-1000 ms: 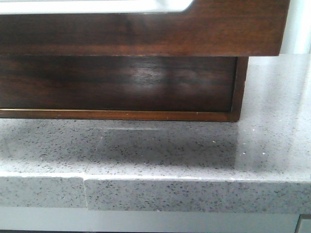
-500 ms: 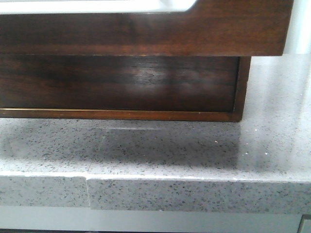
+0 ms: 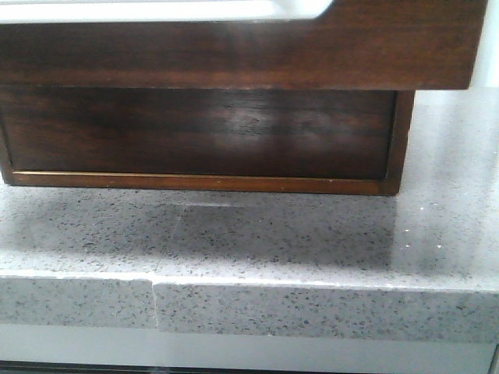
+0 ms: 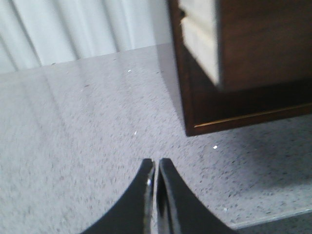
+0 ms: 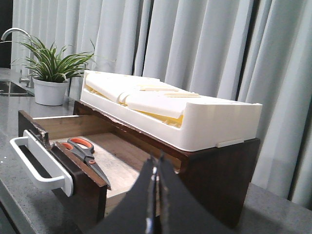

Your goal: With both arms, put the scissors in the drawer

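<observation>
The scissors [image 5: 85,156], grey with orange-lined loops, lie inside the open drawer [image 5: 80,187] just behind its front. In the front view the dark brown drawer front [image 3: 374,54] fills the top, with its white handle [image 3: 156,9] along the upper edge. My right gripper [image 5: 157,161] is shut and empty, out in front of the cabinet's side and apart from the drawer. My left gripper [image 4: 156,163] is shut and empty above the counter, near the cabinet's bottom corner [image 4: 195,129]. Neither gripper shows in the front view.
The dark wood cabinet [image 3: 203,132] stands on a grey speckled counter [image 3: 234,234] with a front edge. A white tray [image 5: 195,117] sits on the cabinet. A potted plant [image 5: 48,68], a faucet [image 5: 12,31] and curtains are behind.
In the front view the cabinet and drawer front have shifted to the right, and the cabinet's left edge now shows. No gripper shows in those frames.
</observation>
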